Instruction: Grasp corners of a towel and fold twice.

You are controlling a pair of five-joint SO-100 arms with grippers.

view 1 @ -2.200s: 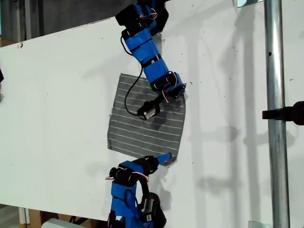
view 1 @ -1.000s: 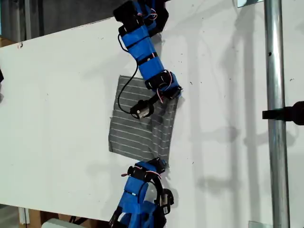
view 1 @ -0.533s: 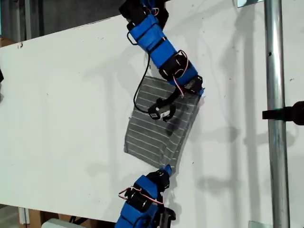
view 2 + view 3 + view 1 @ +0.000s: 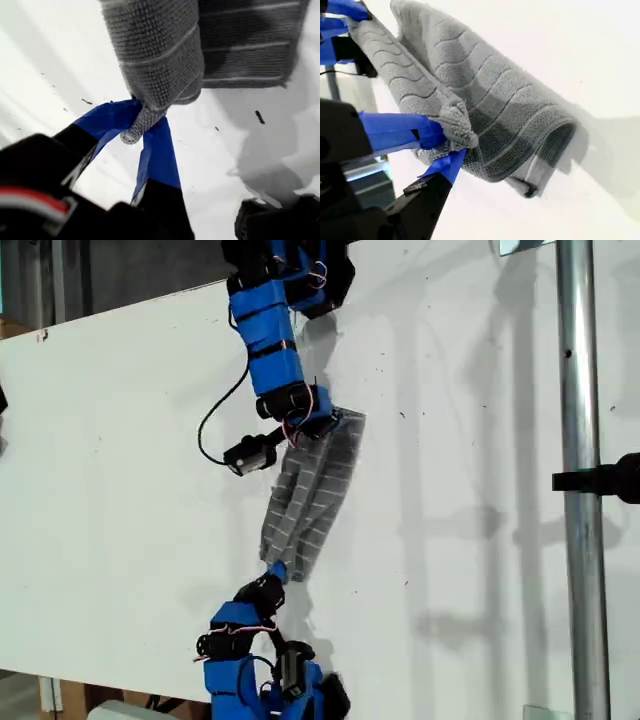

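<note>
White table (image 4: 120,440) and metal pole (image 4: 578,480), seen from above.

Table surface plain white, slanted across the exterior view, flecked with small dark specks (image 4: 403,415). Shiny vertical pole at the exterior view's right, with a black clamp (image 4: 600,480) fixed on it. Dark background beyond the table's far edge; bit of brown wood (image 4: 12,328) at the exterior view's left edge.

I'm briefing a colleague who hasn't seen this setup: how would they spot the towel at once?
Look at the big white table in the exterior view; two blue arms reach in from that view's top and bottom. Stretched between my first gripper and my second gripper hangs the towel, the only dark grey cloth with thin white stripes.
</note>
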